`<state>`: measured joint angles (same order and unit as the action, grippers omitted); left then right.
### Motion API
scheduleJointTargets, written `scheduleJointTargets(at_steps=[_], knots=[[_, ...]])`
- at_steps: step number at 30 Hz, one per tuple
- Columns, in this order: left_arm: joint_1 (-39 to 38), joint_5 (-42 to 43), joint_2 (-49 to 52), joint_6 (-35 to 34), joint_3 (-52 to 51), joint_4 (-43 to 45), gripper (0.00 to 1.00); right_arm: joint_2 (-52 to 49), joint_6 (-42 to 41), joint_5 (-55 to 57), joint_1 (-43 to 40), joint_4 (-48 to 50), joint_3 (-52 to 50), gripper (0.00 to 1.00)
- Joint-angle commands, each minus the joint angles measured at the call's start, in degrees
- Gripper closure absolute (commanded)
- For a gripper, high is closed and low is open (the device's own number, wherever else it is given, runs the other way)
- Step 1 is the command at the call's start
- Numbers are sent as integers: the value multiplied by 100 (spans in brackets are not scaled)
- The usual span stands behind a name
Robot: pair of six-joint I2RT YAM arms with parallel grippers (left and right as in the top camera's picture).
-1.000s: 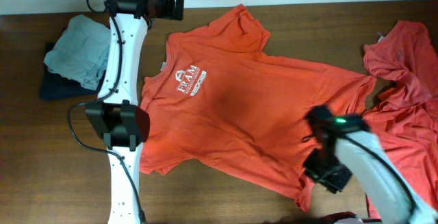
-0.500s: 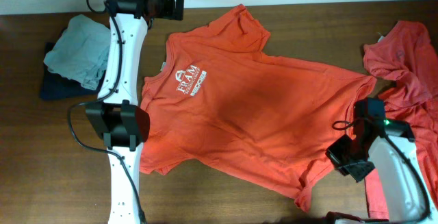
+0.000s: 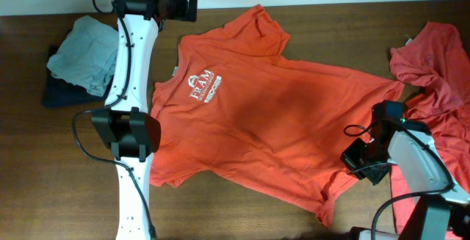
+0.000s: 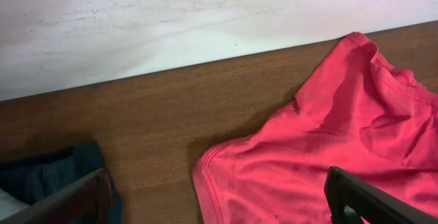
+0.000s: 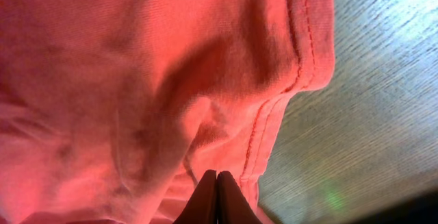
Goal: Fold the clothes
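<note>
An orange-red T-shirt (image 3: 257,115) lies spread flat across the table with its white chest logo (image 3: 202,86) facing up. My left gripper (image 3: 187,5) hangs open at the table's back edge, over bare wood beside that shirt, with nothing between its fingers (image 4: 369,196). My right gripper (image 3: 358,163) is shut at the shirt's lower right hem. In the right wrist view its tips (image 5: 217,183) press together against the wrinkled cloth (image 5: 137,80) beside the stitched hem. No cloth shows between them.
A second coral T-shirt (image 3: 433,71) lies crumpled at the right edge. A grey garment (image 3: 84,42) sits on a dark one (image 3: 55,93) at the back left, and that dark one (image 4: 41,176) lies close to my left finger. A white wall (image 4: 171,25) runs behind the table.
My right gripper has closed and swung from the shirt's lower hem out to the right, then back left onto the hem. The left arm and the shirt have not moved.
</note>
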<state>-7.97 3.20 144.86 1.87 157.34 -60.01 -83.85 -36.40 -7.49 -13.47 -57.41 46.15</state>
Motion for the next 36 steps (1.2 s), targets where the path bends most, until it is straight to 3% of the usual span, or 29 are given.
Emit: scheduleJointTargets(at_steps=[1,18,22,26,32,36], knots=[[24,44,-57,-61,20,11,1,-28,37,22,-42,26,-52,96],[24,44,-57,-61,20,11,1,-28,-321,68,-44,1075,-922,96],[24,44,-57,-61,20,11,1,-28,-450,264,-44,1051,-925,96],[24,44,-57,-61,20,11,1,-28,-1078,911,-79,671,-925,96],[24,44,-57,-61,20,11,1,-28,-1078,1117,-726,645,-918,96],[24,44,-57,-61,20,11,1,-28,-461,1126,-1462,970,-907,96]])
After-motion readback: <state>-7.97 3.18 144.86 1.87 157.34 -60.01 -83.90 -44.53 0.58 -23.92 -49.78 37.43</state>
